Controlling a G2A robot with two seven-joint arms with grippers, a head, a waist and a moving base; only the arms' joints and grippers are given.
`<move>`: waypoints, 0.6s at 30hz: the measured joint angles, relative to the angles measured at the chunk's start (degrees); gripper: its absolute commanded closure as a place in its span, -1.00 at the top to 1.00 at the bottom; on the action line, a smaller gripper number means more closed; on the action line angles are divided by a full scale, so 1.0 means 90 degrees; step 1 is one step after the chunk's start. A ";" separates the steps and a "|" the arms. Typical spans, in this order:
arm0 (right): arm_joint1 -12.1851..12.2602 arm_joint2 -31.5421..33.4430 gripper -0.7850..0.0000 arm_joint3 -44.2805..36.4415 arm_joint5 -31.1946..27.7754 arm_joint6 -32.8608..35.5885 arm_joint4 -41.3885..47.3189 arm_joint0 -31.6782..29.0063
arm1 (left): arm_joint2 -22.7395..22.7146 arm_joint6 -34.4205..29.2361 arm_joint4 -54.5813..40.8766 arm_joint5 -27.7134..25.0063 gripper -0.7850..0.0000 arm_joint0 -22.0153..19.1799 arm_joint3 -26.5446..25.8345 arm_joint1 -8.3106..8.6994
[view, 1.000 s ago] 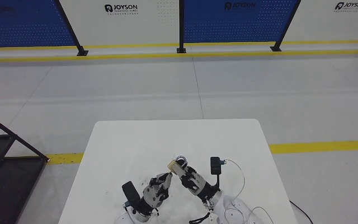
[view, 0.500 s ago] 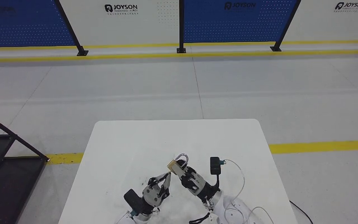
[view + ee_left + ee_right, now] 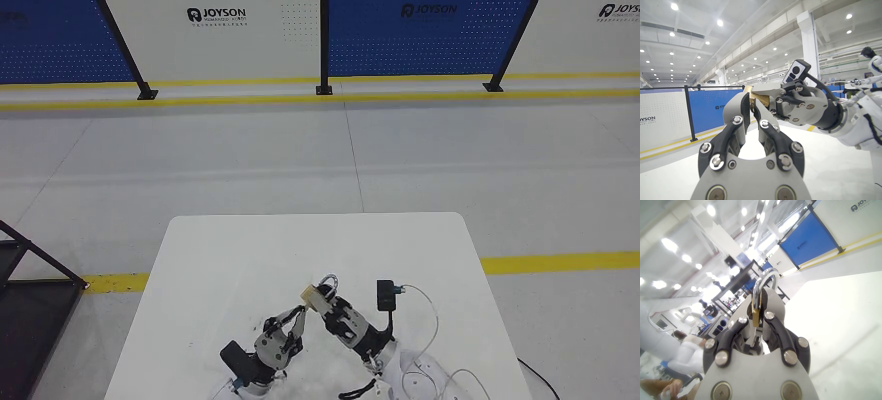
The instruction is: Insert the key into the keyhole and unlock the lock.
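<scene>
Lock (image 3: 755,315) is up off the tabletop (image 3: 250,260), clamped in the right pincer (image 3: 762,294), fingers closed tight on both flat faces. Right wrist view gives it edge-on: brass body deep between the fingers, silver shackle (image 3: 768,275) poking out past the tips. Over to the left wrist view, and there's the meeting point: left pincer (image 3: 751,99) easing open around a small brassy key (image 3: 752,106), pressed right against the lock's body. The pads cover the joint, so whether the blade sits in the keyhole, can't tell. From the top view, both pincers are tip to tip above the near edge of the tabletop, a thin cable (image 3: 428,300) looping just beside the right wrist. Further out, a black rack (image 3: 25,265) stands off the tabletop's left, blue barrier panels (image 3: 430,35) across the floor. Lock's long axis slants: shackle toward the far edge, base toward the left pincer.
</scene>
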 measured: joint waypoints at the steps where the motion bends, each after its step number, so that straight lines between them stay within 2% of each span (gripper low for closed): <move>1: 0.0001 0.0012 -1.00 0.0010 0.0005 0.0001 0.0029 0.0010 | -0.0020 -0.0055 -0.0045 -0.0133 1.00 0.0034 -0.0022 0.0014; 6: -0.0006 0.0096 -1.00 0.0117 0.0318 0.0083 0.0186 0.0141 | -0.0420 -0.0492 -0.0415 -0.1043 1.00 0.0496 -0.0327 0.0182; 8: -0.0012 0.0079 -1.00 0.0187 0.0549 0.0345 0.0233 0.0261 | -0.0709 -0.0608 -0.0500 -0.1311 1.00 0.0795 -0.0523 0.0277; 11: -0.0050 -0.0074 -1.00 0.0336 0.1268 0.1006 0.0123 0.0577 | -0.1331 -0.0837 -0.0619 -0.1654 1.00 0.1355 -0.0868 0.0447; 15: -0.0201 -0.0571 -1.00 0.0695 0.2330 0.1716 -0.0145 0.1168 | -0.2270 -0.1025 -0.0824 -0.1541 1.00 0.1954 -0.1202 0.0606; 18: -0.0342 -0.1022 -1.00 0.1072 0.2976 0.2105 -0.0456 0.1595 | -0.2727 -0.1206 -0.1045 -0.1327 1.00 0.2135 -0.1268 0.0649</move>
